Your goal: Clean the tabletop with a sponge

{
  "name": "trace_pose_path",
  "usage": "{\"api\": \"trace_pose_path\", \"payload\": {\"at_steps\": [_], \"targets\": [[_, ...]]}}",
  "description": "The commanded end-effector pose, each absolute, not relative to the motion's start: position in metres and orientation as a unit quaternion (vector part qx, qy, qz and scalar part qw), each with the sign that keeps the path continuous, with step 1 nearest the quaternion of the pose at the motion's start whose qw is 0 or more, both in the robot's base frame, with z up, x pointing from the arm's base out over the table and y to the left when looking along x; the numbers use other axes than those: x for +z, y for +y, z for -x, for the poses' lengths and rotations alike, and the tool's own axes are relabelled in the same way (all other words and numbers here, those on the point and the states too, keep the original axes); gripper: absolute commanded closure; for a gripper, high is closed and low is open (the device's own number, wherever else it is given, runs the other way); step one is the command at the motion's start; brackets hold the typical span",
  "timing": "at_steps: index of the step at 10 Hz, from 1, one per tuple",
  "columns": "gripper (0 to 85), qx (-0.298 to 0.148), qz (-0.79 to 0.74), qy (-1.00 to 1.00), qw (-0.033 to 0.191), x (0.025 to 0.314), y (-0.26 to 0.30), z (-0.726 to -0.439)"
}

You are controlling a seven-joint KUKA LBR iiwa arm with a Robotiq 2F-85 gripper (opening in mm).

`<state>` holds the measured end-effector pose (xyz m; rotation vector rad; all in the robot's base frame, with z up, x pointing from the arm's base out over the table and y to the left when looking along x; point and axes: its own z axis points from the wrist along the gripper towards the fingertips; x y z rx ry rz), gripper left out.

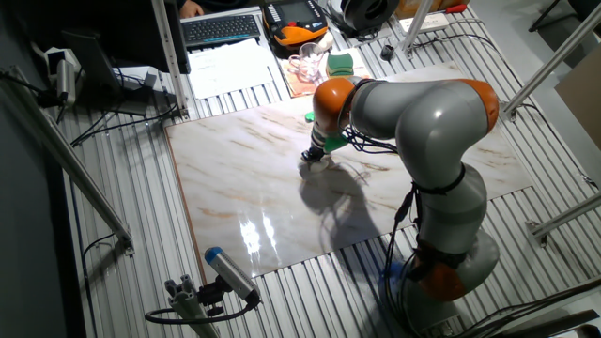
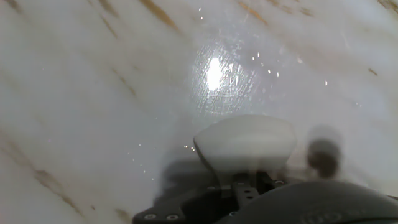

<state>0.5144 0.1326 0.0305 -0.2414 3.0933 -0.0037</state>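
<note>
The tabletop (image 1: pixel 244 178), a glossy marble-patterned slab with a thin brown edge, is seen lying on a ribbed grey metal surface (image 1: pixel 122 282). Beyond its far edge a keyboard (image 1: pixel 221 28), a sheet of white paper (image 1: pixel 235 66), an orange-and-black device (image 1: pixel 296 23) and a green-and-yellow sponge (image 1: pixel 340 64) are noted, all off the slab. A small green part (image 1: pixel 309 116) is seen on the arm's wrist, above the slab. Near the front corner a cylindrical fixture with a blue cap (image 1: pixel 228 270) is mounted on the metal surface, apart from the slab. Nothing is seen standing on the marble around the gripper (image 1: pixel 315 160); only the arm's shadow and lamp glare are observed there. The sponge (image 2: pixel 245 144), cream-white and plain, is found at the gripper's tip near the middle of the slab, pressed down against the marble in the fixed view. In the hand view it is seen directly ahead of the dark gripper body, centred between where the fingers lie; the picture is blurred. The sponge appears pinched by the jaws, though the fingers themselves are hidden behind it. No legible writing or brand is made out on any item; print on the paper is too small to be read.
</note>
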Motion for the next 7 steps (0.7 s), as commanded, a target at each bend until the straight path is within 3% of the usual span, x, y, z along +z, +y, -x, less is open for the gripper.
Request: {"api": "trace_pose_path", "payload": {"at_steps": [1, 4, 7], "targets": [[85.0, 0.000, 0.077, 0.997, 0.019, 0.033, 0.134, -0.515], [85.0, 0.000, 0.064, 0.998, 0.012, 0.037, 0.148, -0.511], [85.0, -0.001, 0.049, 0.999, 0.019, 0.022, 0.166, -0.512]]}}
